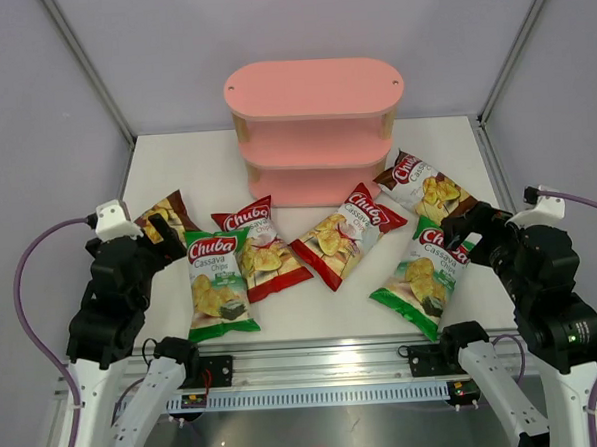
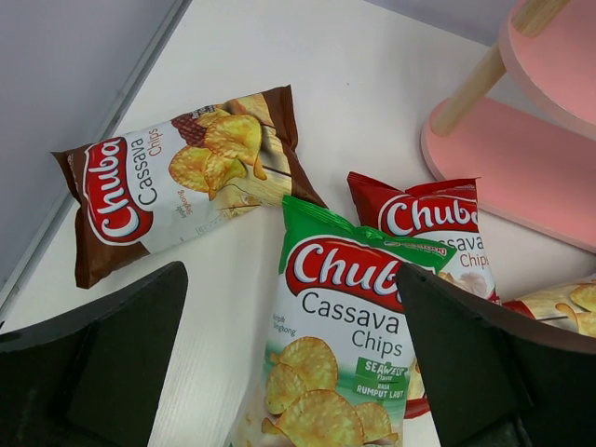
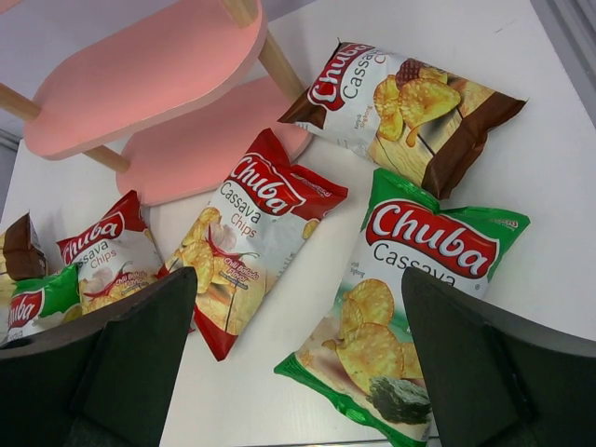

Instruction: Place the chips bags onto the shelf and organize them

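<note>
Six Chuba bags lie flat on the white table in front of the pink shelf (image 1: 312,103). From the left they are a brown bag (image 1: 168,215), a green bag (image 1: 217,278), a red bag (image 1: 260,248), a second red bag (image 1: 347,233), a green bag (image 1: 426,275) and a brown bag (image 1: 424,187). My left gripper (image 1: 164,236) is open and empty, hovering above the left green bag (image 2: 340,335), with the brown bag (image 2: 177,177) beyond it. My right gripper (image 1: 469,225) is open and empty above the right green bag (image 3: 410,279).
The shelf boards (image 3: 149,84) hold nothing that I can see. Grey walls with metal corner posts close in the table on three sides. A metal rail (image 1: 316,368) with the arm bases runs along the near edge.
</note>
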Available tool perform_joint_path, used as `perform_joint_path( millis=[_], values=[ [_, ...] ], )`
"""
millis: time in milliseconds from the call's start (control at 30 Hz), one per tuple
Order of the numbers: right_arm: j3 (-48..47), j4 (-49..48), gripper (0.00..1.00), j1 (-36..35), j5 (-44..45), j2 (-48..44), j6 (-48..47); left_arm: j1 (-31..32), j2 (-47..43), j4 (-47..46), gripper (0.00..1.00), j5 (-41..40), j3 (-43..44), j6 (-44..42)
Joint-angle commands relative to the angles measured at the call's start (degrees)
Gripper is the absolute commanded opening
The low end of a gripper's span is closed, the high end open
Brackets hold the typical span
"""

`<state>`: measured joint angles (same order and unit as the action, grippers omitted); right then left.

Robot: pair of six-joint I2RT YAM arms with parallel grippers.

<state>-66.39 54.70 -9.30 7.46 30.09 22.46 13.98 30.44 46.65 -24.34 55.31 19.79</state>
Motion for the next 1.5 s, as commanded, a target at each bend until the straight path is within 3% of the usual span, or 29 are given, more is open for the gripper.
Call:
perform_joint_path(
  millis=[0, 100, 233, 367, 600, 767, 1100, 1467],
  values=[
    [0.2, -2.7, 0.99, 0.2, 0.9, -1.3, 0.7, 0.2, 0.5, -3.1, 0.99, 1.7, 2.7, 0.9],
    [2.7, -4.9, 0.99, 0.2, -1.0, -3.4, 1.0, 0.2, 1.9, -6.2, 0.99, 7.6, 2.3, 1.9],
    [8.2, -9.9, 0.99, 0.2, -7.2, -8.0, 2.3, 0.2, 6.4, -13.2, 0.99, 22.5, 0.4, 5.7],
    [9.3, -10.4, 0.99, 0.2, -9.5, -8.2, 3.4, 2.8, 17.1, -24.8, 0.99, 34.8, -2.1, 10.5],
    [9.8, -9.9, 1.0, 0.2, -14.4, -7.2, 3.0, 16.3, 38.6, -28.8, 0.99, 31.6, 5.9, 6.8],
    [10.5, -9.6, 0.99, 0.2, -16.0, -7.7, 2.7, 21.3, 51.6, -28.5, 0.99, 38.0, 13.1, 2.7],
    [12.2, -12.1, 0.99, 0.2, -21.0, -9.1, 2.9, 23.4, 69.7, -31.0, 0.99, 53.9, 18.9, -6.0],
    [13.8, -16.1, 1.0, 0.2, -24.7, -8.9, 4.7, 23.3, 78.2, -37.3, 0.99, 49.0, 17.7, -5.6]
  ],
)
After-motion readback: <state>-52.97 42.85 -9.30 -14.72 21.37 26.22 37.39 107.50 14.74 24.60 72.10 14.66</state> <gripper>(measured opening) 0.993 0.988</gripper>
